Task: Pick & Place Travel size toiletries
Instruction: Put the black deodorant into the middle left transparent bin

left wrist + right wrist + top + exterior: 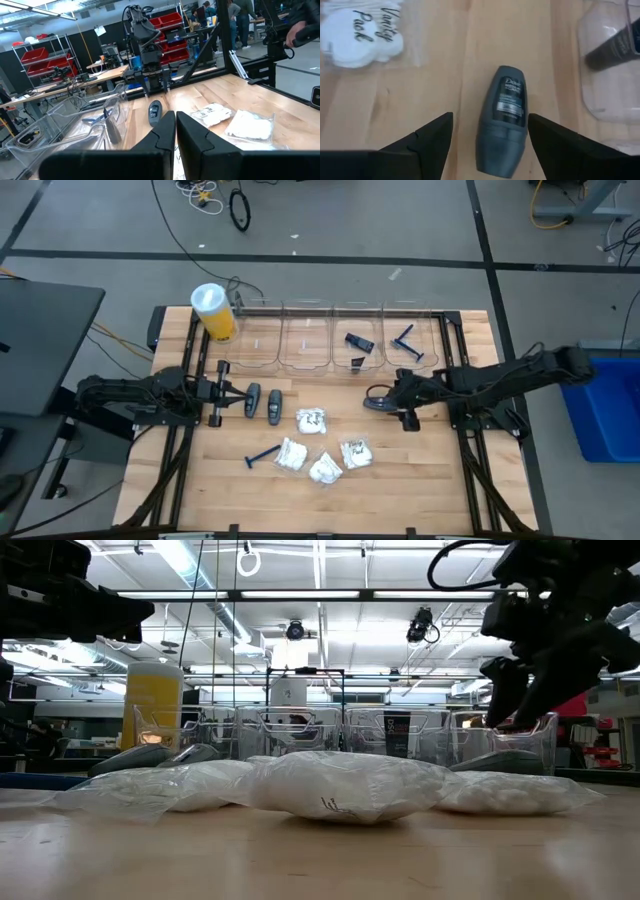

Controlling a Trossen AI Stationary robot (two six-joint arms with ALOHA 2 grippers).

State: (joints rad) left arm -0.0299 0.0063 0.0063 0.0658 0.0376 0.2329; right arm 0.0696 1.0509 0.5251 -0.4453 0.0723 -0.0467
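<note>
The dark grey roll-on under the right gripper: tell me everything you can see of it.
The dark grey roll-on is a smooth oval plastic bottle with a dark label printed in white and a seam marking off its cap. It lies flat on the bare wooden table, just outside the clear bins. The right gripper hangs over it, fingers open on either side, not touching. Nothing else touches it.

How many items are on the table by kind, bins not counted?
Blue razors: 2
Dark grey pieces: 5
White packets: 4
Yellow cylinder: 1
Total: 12
</note>
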